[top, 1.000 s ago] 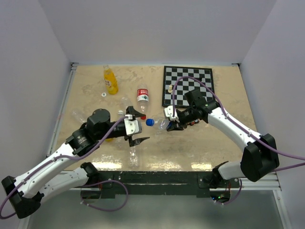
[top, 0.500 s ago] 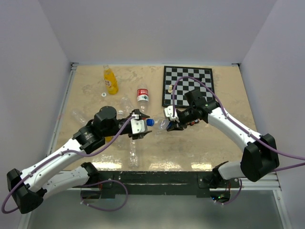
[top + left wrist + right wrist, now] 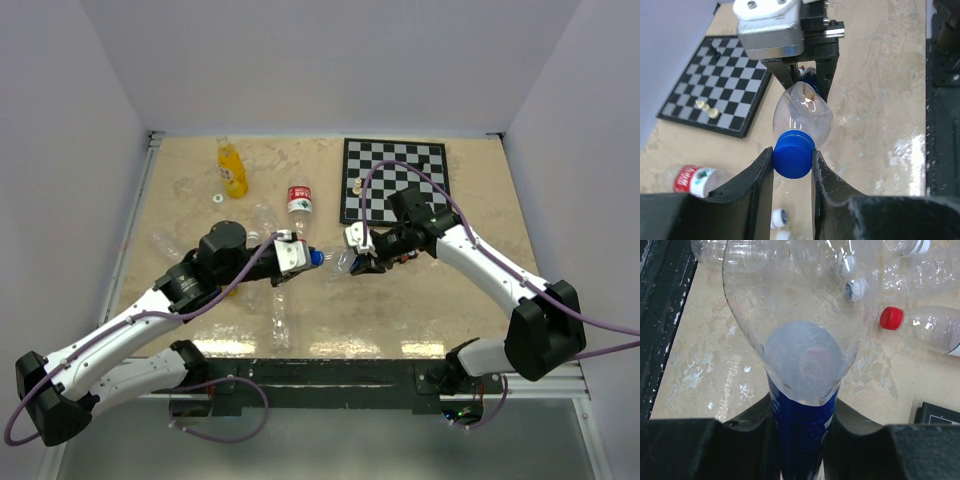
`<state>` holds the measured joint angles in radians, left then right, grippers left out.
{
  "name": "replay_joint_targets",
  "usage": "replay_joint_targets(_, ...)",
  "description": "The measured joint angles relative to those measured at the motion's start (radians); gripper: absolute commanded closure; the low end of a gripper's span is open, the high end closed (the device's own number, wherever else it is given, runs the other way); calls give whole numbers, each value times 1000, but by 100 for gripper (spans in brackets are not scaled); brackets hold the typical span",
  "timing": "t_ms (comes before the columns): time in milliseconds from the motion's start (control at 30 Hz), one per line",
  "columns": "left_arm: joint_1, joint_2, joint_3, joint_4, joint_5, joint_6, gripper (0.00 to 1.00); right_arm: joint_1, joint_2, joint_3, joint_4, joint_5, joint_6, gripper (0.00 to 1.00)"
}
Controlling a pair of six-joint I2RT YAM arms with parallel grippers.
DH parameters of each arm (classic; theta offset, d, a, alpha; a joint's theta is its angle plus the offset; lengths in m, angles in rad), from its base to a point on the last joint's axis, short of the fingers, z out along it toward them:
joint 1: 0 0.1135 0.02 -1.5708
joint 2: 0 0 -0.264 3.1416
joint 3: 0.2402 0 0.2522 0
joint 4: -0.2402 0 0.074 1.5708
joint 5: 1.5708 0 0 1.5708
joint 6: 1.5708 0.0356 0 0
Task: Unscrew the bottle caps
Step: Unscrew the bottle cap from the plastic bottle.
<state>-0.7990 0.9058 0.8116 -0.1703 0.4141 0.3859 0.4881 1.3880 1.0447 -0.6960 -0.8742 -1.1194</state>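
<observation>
Left gripper [image 3: 793, 169] is pinching the blue cap [image 3: 793, 160], one finger pressing on each side of it, so that's a proper clench on the cap and not just hovering. Right gripper [image 3: 801, 432] is squeezing the clear bottle [image 3: 790, 315] around its blue-labelled body, jaws clamped on it from both sides.

The bit that matters is how the bottle is lying. It's roughly level, and it looks like it's hanging just off the table [image 3: 430, 300]. Its long axis is running left to right across the middle of the overhead view, with the cap end pointing to frame left, straight into the left jaws. So the two grippers are facing each other along one line.

I'm guessing the next move is the left wrist rolling about that line while the right one is bracing the body. The risk I'm seeing is the thin bottle twisting or slipping in the right grip.

Around them, an orange bottle [image 3: 232, 168] is sitting at upper left and a red-capped bottle [image 3: 300, 200] just above centre. More empty clear bottles [image 3: 280, 322] are lying flat near the left arm, and a chessboard [image 3: 395, 180] with a few pale pieces is sitting at upper right. Plain pale walls [image 3: 300, 70] are boxing the table in on three sides.
</observation>
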Motion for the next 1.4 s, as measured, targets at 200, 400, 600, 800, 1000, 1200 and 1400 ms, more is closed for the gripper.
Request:
replay_joint_targets(200,-7,4,43,-34,-178,-497,100,1,0,0,19,-11,8,100)
replay_joint_targets(400,-6,42,81,-95,-295,-925,100,2,0,0,15,-1,27,100)
replay_joint_targets(600,-8,49,84,-114,-341,-1052,99,1,0,0,16,16,32,100)
replay_joint_targets(800,-9,46,84,-123,-348,-1077,34,1,0,0,18,19,33,100)
replay_joint_targets(1000,-5,-39,84,-142,-382,-1031,2,2,0,0,8,18,16,100)
replay_joint_targets(1200,-5,-145,86,-176,-384,-940,0,2,0,0,7,18,14,100)
replay_joint_targets(1400,-5,-208,83,-219,-311,-717,0,2,0,0,7,18,11,100)
